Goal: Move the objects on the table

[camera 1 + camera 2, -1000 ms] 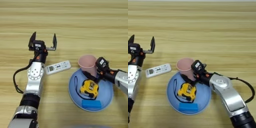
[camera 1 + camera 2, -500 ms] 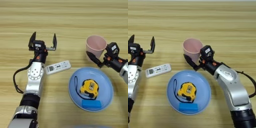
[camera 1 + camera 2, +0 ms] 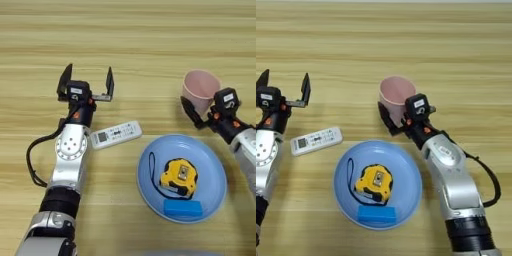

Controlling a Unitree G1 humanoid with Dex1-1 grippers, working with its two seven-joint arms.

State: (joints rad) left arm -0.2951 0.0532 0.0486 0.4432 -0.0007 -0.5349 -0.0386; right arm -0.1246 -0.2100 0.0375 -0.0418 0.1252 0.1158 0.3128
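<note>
Now right end effector (image 3: 393,119) pinching small pale pink plastic cup (image 3: 396,95), far of round blue plate (image 3: 406,170) on light wooden bench (image 3: 406,45). Left end effector (image 3: 86,82) spread, far of slim white remote (image 3: 116,134).

Looks like a robot test bench, not a home or kitchen. Broad light wooden plank-grain counter (image 3: 130,45) fills the whole view, no walls or floor visible. Props are an unrelated mix: slim white remote with grey screen (image 3: 116,134) at 9 o'clock, round blue plastic plate (image 3: 406,170) at 6 o'clock holding a yellow tape measure (image 3: 178,176) and a small flat blue rectangular block (image 3: 183,208).
</note>
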